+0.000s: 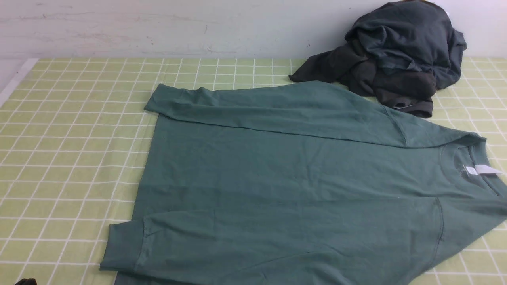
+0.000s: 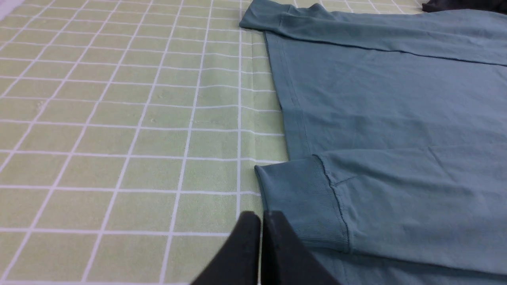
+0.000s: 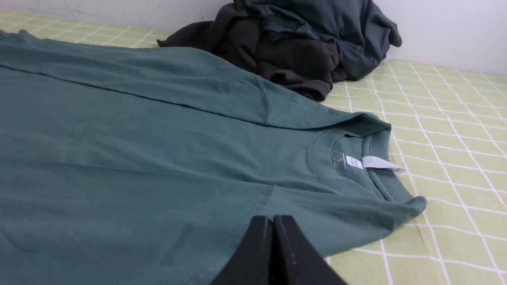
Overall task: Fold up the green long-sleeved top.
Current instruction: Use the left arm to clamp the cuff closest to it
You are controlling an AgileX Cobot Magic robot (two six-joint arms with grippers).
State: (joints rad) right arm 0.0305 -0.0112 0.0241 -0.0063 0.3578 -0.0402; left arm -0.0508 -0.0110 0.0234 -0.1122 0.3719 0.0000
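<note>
Front view gets nearly the whole green long-sleeved top (image 1: 285, 170), flat on the checked cloth (image 1: 71, 158), hem end toward the left, neck toward the right. Both sleeve sides are folded in over the body, one along the far edge, one along the near edge; the near part runs out of frame at the bottom. Only a dark scrap shows in that view's bottom left corner, no full gripper. The wrist views fill that in. Left wrist view has the left gripper (image 2: 262, 217), fingertips together, clenched on nothing visible, by the near cuff (image 2: 297, 202). It has no neck or label. Right wrist view has the right gripper (image 3: 273, 221), also closed up, nothing seen between the tips, in front of the near shoulder area of the top. That view also gives the neckline (image 3: 324, 162), small print inside it and the white label (image 3: 382, 163) in full; front view shows them too, just smaller. Dark clothing heap (image 1: 400, 51) sits at the far right, against the far shoulder side of the top; left wrist view catches only a sliver. Top lies under and ahead of both grippers; neither tip touches the fabric.
</note>
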